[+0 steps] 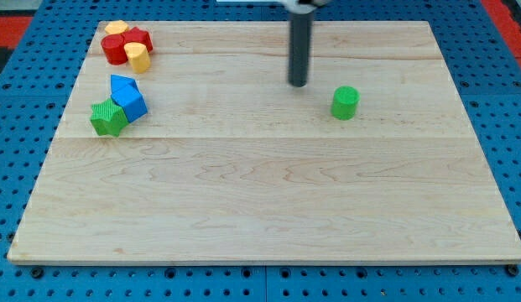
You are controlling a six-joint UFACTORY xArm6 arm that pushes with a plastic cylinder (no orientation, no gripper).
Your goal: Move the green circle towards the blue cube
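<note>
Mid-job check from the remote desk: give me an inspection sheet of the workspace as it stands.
Surface: wooden board, flat, on a blue pegboard.
Job's things: green circle alone toward the view's right; blue cube at the view's left, far from it.
Clutter: green star touching the blue cube; another blue block behind it; red blocks and yellow blocks bunched at the top left.
Claw: none; my tip stands just left of the green circle, apart from it.
Cables: nothing seen.
Surroundings: red patch at the top right corner.
</note>
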